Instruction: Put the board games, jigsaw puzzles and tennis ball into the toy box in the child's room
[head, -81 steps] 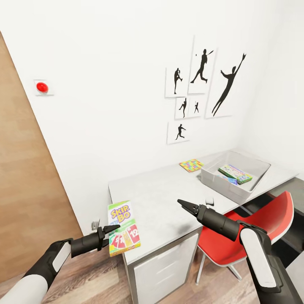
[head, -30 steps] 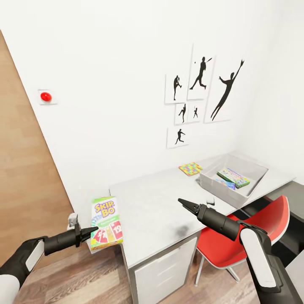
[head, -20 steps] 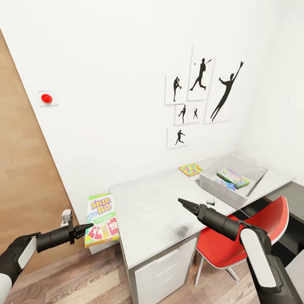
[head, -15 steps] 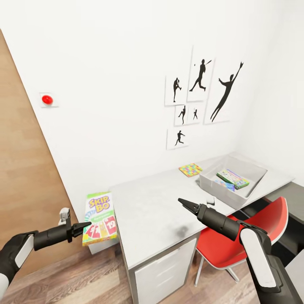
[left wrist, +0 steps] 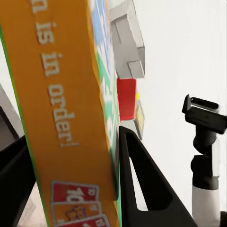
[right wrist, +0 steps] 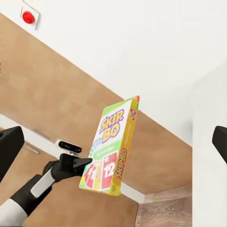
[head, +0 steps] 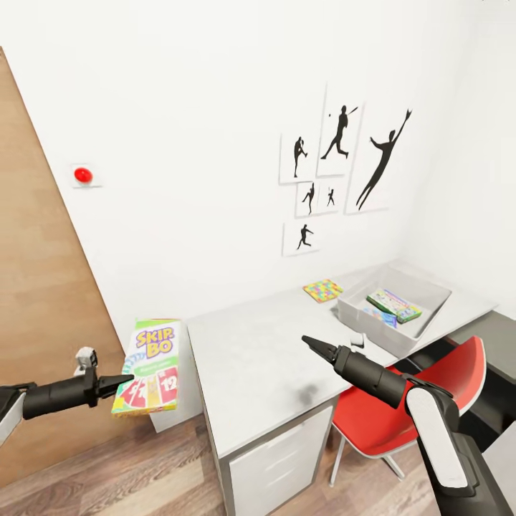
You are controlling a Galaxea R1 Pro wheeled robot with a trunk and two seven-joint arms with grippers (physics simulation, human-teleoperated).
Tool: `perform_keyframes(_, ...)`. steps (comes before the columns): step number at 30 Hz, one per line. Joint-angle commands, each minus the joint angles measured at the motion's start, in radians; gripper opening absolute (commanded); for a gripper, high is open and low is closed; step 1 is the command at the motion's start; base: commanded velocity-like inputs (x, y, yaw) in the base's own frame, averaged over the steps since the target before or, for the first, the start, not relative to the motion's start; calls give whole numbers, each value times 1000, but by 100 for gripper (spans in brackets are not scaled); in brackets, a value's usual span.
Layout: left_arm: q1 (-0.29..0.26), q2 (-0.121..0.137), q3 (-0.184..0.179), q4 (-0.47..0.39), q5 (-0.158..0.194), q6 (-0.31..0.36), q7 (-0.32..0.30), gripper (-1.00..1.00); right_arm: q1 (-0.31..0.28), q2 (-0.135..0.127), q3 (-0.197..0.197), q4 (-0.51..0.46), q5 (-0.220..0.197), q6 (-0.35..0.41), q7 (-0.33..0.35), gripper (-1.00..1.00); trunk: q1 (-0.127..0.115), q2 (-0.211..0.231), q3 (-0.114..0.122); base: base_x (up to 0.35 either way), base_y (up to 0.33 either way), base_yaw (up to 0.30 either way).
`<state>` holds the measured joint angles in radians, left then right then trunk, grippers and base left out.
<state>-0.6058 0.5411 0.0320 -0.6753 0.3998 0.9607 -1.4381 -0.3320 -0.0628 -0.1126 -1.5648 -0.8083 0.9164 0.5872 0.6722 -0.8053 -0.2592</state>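
My left gripper [head: 126,378] is shut on the lower edge of the yellow-red-green Skip-Bo board game [head: 149,367], holding it upright in the air to the left of the table [head: 258,351]. The left wrist view has the box's orange side [left wrist: 61,118] clamped between the two black fingers [left wrist: 142,189]. My right gripper [head: 309,343] hovers open over the table's front part, and its wrist view looks at the held box [right wrist: 111,156]. The toy box [head: 380,331] stands at the table's far right with a green-edged board game [head: 394,304] and a blue one [head: 378,315] inside. A jigsaw puzzle [head: 323,290] lies beside it.
A red chair [head: 423,401] is tucked under the table's right part. A wooden door [head: 43,287] fills the left side, with a red wall button [head: 83,174] next to it. Baseball silhouette pictures [head: 337,165] hang above the table. A small white camera mount sits on my right wrist.
My left arm has carried the Skip-Bo box leftward, from over the table's left corner to the air beside it. The right arm has stayed put. The view shifted slightly.
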Motion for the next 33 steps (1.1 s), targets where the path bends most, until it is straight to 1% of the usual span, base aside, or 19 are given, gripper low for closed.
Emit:
perform_keyframes(1,0,15,-13,-7,-2,9,-45,-100,-1,0,7,0,1,0,3,100,-4,6,2,0,0,0)
perform_keyframes(2,0,25,-27,-20,-3,9,-83,-100,-1,0,17,0,1,-4,2,100,-8,13,5,0,0,0)
perform_keyframes(4,0,35,-58,-42,-12,9,-129,-100,-1,0,34,1,2,-13,-6,100,-15,27,11,0,0,0)
perform_keyframes(6,0,41,-78,-53,-31,9,-133,-100,-1,0,42,1,2,-23,-22,100,-23,41,17,0,0,0)
perform_keyframes(10,0,47,-93,-57,-81,7,-133,-100,-1,1,49,2,1,-36,-65,100,-38,69,30,0,0,0)
perform_keyframes(13,0,48,-96,-58,-94,5,-133,-100,-1,1,50,2,1,-38,-81,100,-50,90,39,0,0,0)
perform_keyframes(15,0,53,-96,-58,-97,5,-133,-100,-1,1,51,2,1,-39,-85,100,-57,104,46,0,0,0)
perform_keyframes(17,0,68,-96,-58,-99,4,-133,-100,-1,1,51,2,1,-39,-89,100,-65,118,52,-48,0,0)
perform_keyframes(20,0,72,-96,-58,-100,4,-133,-100,-1,1,55,2,1,-39,-90,100,-77,139,61,-102,0,0)
perform_keyframes(22,0,73,-97,-58,-100,3,-133,-100,-1,2,76,4,2,-48,-91,100,-84,153,68,-121,0,0)
perform_keyframes(24,0,74,-98,-58,-101,3,-133,-100,-1,1,101,4,2,-82,-91,100,-92,167,74,-127,0,0)
perform_keyframes(26,0,74,-98,-58,-101,3,-133,-100,-1,1,117,4,2,-108,-92,100,-100,181,80,-129,0,0)
perform_keyframes(29,0,74,-98,-58,-101,3,-133,-100,-1,1,147,3,1,-131,-92,100,-111,202,89,-131,0,0)
perform_keyframes(33,1,75,-98,-58,-102,3,-133,-100,-1,1,162,3,1,-140,-92,100,-126,230,102,-131,0,0)
